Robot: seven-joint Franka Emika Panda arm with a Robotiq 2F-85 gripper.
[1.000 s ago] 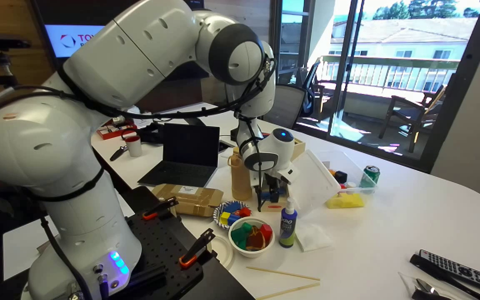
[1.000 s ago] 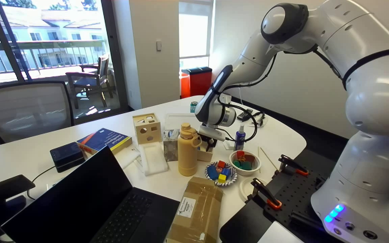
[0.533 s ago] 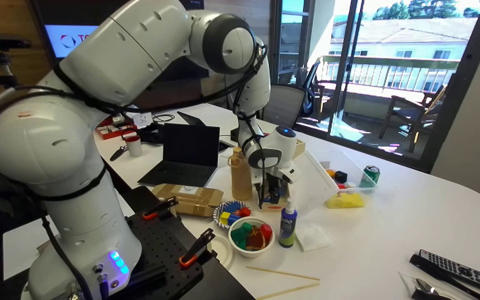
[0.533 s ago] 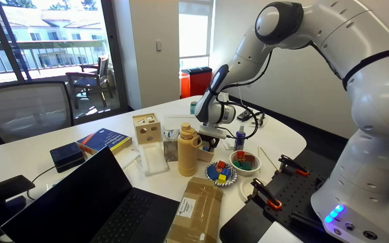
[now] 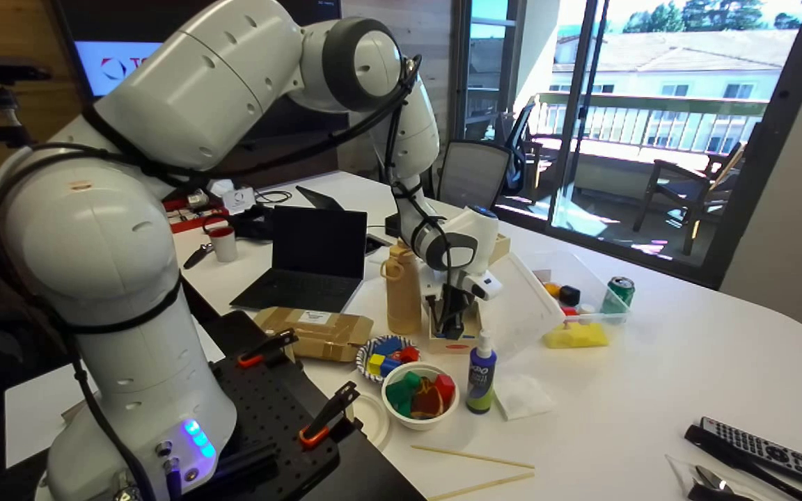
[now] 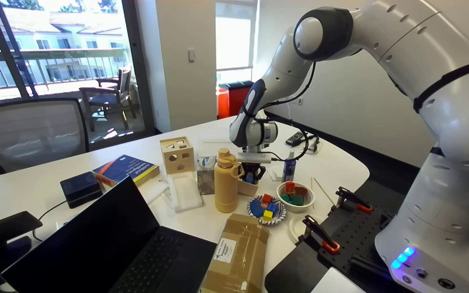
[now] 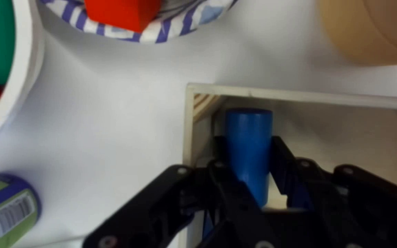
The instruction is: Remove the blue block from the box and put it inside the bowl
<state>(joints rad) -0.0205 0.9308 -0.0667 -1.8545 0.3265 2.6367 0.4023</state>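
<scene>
A: Logging the blue cylindrical block, which I am judging to be the task's. Where is it sitting?

B: Inside the tan open-topped box, near a corner, right between the two fingers of the gripper. In the wrist view its long axis is running along the reach of the fingers, so they are flanking its width. Standing or lying, I cannot tell.

A: And the gripper?

B: Its fingers are standing apart by just the block's width, touching both sides with no gap showing. I am reading that as a hold.

A: With a single Panda arm working, I am expecting a straight lift; the finger on the wall side is standing near the wood and could be scraping it.

B: Materials: the block is looking smooth and slightly glossy, the box pale and woody, showing layered stripes at its corner.

A: Further out, a blue-and-white striped bowl and a plain white bowl are standing near the box. Which one the task is meaning, I cannot tell.

B: Also near: a purple-and-green spray bottle and a tan handled flask, both standing upright.
</scene>
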